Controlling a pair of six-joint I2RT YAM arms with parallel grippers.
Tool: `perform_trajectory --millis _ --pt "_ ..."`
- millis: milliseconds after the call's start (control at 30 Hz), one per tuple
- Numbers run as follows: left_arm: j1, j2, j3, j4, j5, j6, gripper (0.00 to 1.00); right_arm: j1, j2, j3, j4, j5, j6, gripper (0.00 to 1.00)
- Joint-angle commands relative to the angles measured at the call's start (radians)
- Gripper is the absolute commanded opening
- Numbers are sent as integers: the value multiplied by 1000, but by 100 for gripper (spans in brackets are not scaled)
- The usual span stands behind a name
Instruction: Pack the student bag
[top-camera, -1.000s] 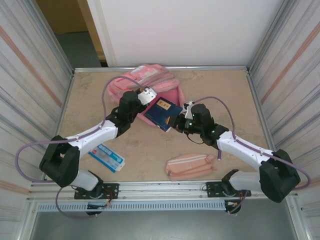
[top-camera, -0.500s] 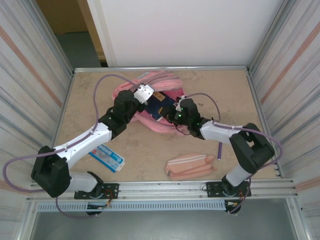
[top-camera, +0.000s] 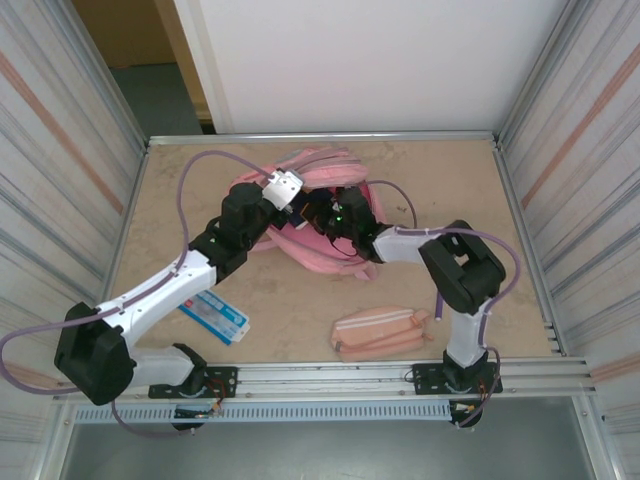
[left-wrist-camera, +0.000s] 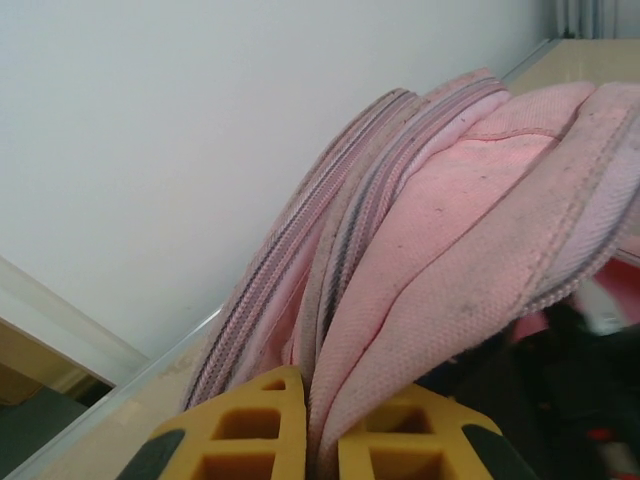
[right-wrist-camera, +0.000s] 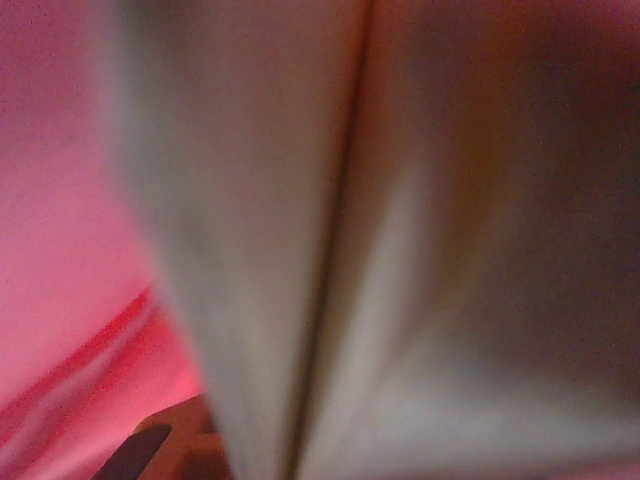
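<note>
On the left side of the bag (top-camera: 325, 163), the left gripper (left-wrist-camera: 315, 425) is pressed shut on a fold of pink fabric at the edge of the mouth. The cloth comes up between its two yellow fingers (left-wrist-camera: 285, 400), and the zipper lines run away above them. By this hold the lip stands lifted and the mouth is open. The bag lies at the far middle of the table (top-camera: 460, 200), soft and half collapsed. Its mouth is turned to the right and a little to the near side.

From that right side the right gripper (top-camera: 325, 213) is inside the mouth, between the raised lip and the lower one. Its jaws are almost together. Just before its camera stands a pale flat thing with a dark line down the middle. In my judgement it is a book (right-wrist-camera: 250, 230) held between the fingers, but the picture is too blurred to be sure. Pink lining shows beside it.

The coming move, I think, turns on one relation. The inside of the bag lies straight ahead of the right gripper, and the left gripper is at the opposite lip. The book should go deeper along this line and then be let go. If the lip drops, the book may catch on it.

On the near side of the bag, well apart from it, a pink pouch (top-camera: 385, 332) lies on the table.
</note>
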Motion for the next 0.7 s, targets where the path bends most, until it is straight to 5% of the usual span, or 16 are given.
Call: perform_trajectory --millis 0,67,267,533,667 --pt "-6 -75 14 152 106 -53 0 -1 79 74 67 38 28 0" --pt "-5 -84 13 150 107 -61 0 -8 116 102 70 34 61 3" --pt "-5 -87 -5 140 92 -62 0 -12 134 102 11 57 132 32" --pt "-5 -41 -76 225 67 -174 0 -12 114 56 77 15 307 43" --pt "-5 -25 -72 221 48 -170 0 -15 44 45 -116 57 230 53"
